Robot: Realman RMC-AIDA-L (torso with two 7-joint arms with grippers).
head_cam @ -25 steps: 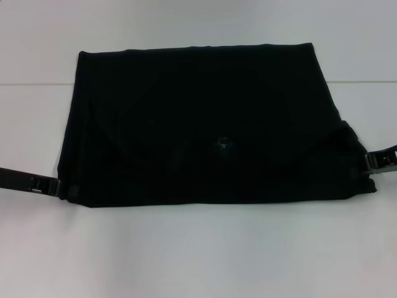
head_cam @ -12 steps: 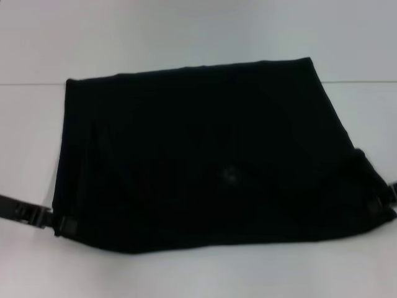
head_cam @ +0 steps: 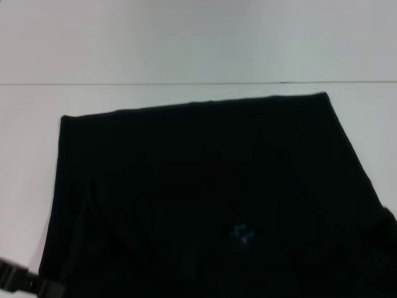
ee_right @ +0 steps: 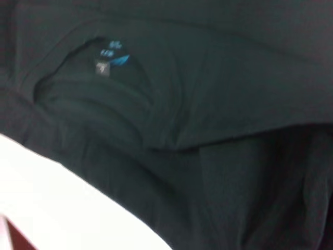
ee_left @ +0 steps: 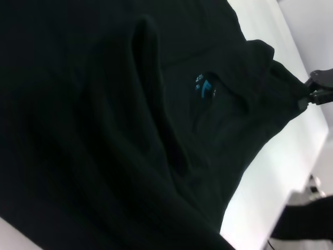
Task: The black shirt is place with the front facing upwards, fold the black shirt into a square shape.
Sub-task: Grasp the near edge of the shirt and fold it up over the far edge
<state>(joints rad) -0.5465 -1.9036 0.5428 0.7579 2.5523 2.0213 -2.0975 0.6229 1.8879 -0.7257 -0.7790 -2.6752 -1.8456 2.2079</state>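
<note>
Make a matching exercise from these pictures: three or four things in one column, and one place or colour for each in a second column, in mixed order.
Things:
1. black shirt
2. neck label
3. table
4. left gripper

Places or colours:
a. white
b. blue
c. at the shirt's near left corner
d. spread over the table

Pairs: 1-d, 2-b, 3-a, 4-c

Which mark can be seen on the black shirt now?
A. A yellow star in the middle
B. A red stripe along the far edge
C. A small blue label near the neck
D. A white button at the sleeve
C: the shirt shows a small blue label by the neck opening, and no other mark shows on it.
</note>
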